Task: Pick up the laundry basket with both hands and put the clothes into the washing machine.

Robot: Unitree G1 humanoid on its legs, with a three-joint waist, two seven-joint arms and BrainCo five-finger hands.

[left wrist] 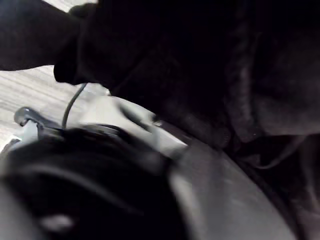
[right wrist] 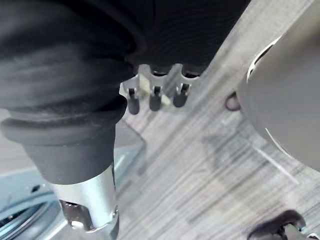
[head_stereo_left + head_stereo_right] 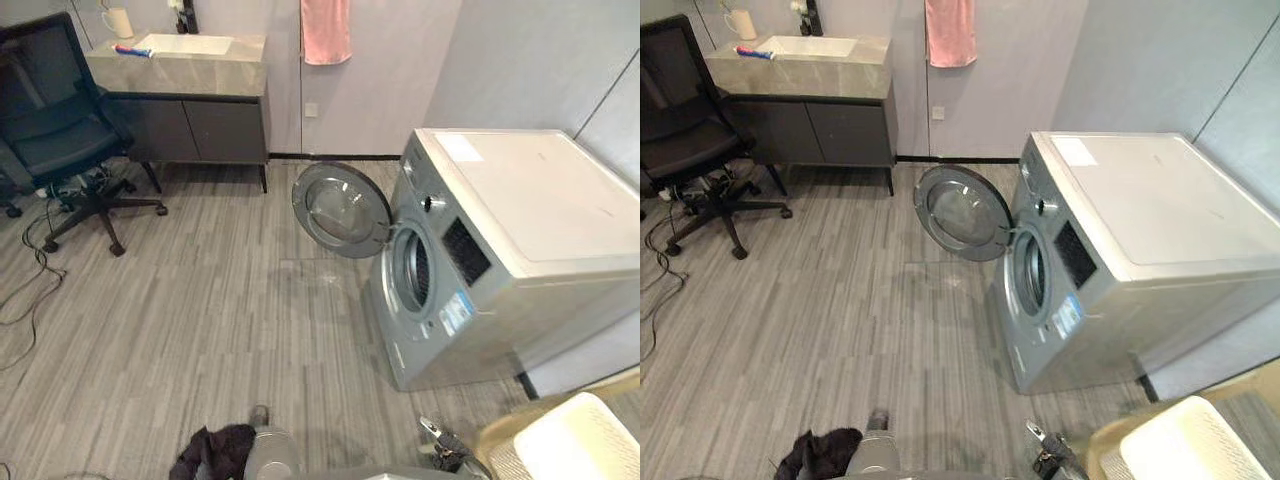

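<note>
Loading clothes seems under way: a dark garment (image 3: 215,450) hangs at the left hand (image 3: 262,428), whose fingers I cannot tell, while the right hand (image 2: 156,95) has loosely spread fingers, holding nothing. The laundry basket (image 3: 497,435) sits at the robot's right beside the washing machine (image 3: 500,230). Next, the garment must reach the drum past the open door (image 3: 340,208).

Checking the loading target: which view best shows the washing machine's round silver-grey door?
Left eye view: the round silver-grey door is swung open, seen whole. The right eye view matches. In the wrist views I cannot identify it.
</note>
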